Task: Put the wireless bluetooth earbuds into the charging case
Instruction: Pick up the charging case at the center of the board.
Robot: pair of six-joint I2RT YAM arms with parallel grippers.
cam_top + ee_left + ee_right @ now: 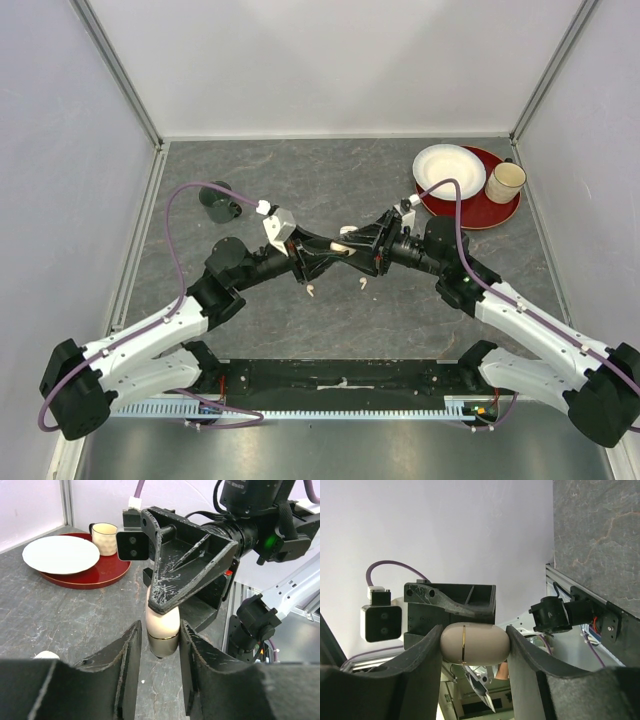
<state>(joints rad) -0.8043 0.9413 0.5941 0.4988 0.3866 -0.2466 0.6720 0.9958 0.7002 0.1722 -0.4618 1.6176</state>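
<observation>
Your right end effector [474, 631] clamps the closed charging case [475, 645]; left end effector [160, 628] flanks it, hold unclear.

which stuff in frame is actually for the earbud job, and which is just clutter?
Job:
- charging case, between the two arms
- loose earbuds on the table

Lying about:
- white plate
- red tray
- cup
- dark round object
</observation>
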